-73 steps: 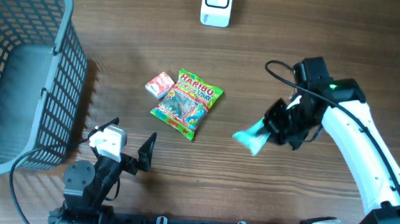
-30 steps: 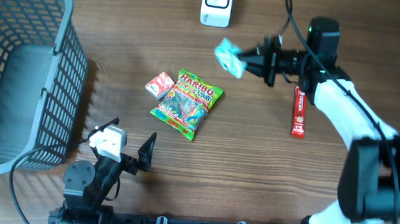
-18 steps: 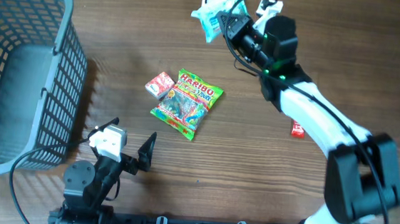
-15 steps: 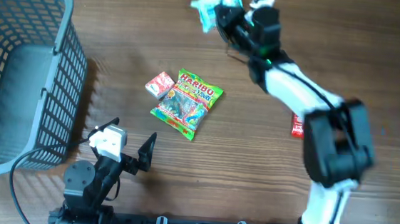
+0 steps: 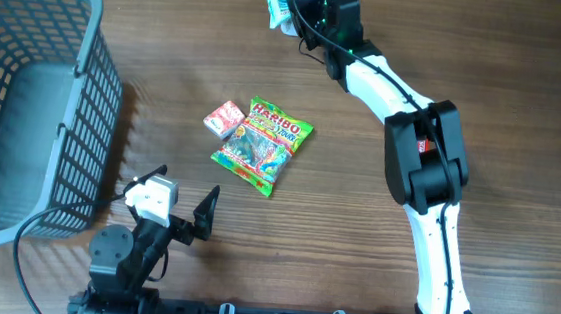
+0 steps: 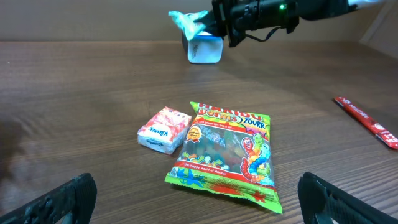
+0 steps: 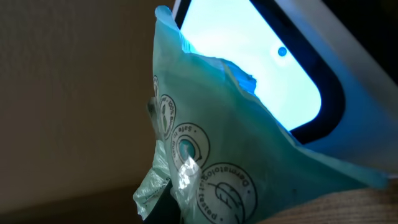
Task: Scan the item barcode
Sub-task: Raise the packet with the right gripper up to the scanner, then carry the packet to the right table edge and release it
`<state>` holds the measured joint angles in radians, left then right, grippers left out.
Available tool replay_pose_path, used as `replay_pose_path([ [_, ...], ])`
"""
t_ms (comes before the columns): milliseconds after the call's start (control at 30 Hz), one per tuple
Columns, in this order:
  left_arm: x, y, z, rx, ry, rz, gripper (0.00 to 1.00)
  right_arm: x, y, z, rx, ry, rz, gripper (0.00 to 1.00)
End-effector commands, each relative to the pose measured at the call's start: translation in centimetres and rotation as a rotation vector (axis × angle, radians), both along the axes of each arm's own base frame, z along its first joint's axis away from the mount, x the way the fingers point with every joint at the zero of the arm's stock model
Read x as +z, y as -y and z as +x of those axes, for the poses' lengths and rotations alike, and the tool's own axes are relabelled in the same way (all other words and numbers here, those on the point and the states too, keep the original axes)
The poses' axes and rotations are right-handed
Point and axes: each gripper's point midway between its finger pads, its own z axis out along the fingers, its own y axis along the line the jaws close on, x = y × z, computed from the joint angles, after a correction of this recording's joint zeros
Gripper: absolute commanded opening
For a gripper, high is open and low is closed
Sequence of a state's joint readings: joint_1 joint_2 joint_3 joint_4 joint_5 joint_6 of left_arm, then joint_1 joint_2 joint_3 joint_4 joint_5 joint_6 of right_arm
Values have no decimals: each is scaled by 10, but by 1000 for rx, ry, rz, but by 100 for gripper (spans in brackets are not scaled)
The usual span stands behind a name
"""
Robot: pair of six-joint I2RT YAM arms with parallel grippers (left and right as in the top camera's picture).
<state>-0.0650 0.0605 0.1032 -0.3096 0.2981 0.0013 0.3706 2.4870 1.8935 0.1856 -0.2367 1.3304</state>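
A pale teal plastic packet (image 5: pixel 276 0) with round printed marks hangs at the table's far edge, and my right gripper (image 5: pixel 300 5) is shut on it. In the right wrist view the packet (image 7: pixel 211 155) fills the frame, right in front of the white scanner's lit window (image 7: pixel 261 68). From the left wrist view the packet (image 6: pixel 186 20) hangs just above the scanner (image 6: pixel 204 48). No barcode shows on the packet. My left gripper (image 5: pixel 178 207) rests near the front edge, open and holding nothing.
A Haribo bag (image 5: pixel 261 144) and a small pink tissue pack (image 5: pixel 224 119) lie mid-table. A red bar (image 6: pixel 367 121) lies to the right, under the right arm. The grey mesh basket (image 5: pixel 95 92) stands at the left.
The right arm has swung the teal packet from the right middle of the table up and left to the scanner at the far edge. The left arm has not moved.
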Motion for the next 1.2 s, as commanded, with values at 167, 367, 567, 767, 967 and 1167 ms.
replay_pose_path([
  [167,-1,3,-1,-14,-1,-12,100,160,76,-62,63,14,-252,5],
  [367,-1,3,-1,-14,-1,-12,100,186,333,-155,-330,-302,-706,4],
  [567,-1,3,-1,-14,-1,-12,100,81,493,-181,-418,-559,-858,4],
  [767,-1,3,-1,-14,-1,-12,100,-28,566,-211,-453,-786,-808,8],
  [967,-1,3,-1,-14,-1,-12,100,-14,562,-223,-413,-811,-768,22],
  [1167,-1,3,-1,-14,-1,-12,100,148,441,-230,-197,-464,-780,99],
])
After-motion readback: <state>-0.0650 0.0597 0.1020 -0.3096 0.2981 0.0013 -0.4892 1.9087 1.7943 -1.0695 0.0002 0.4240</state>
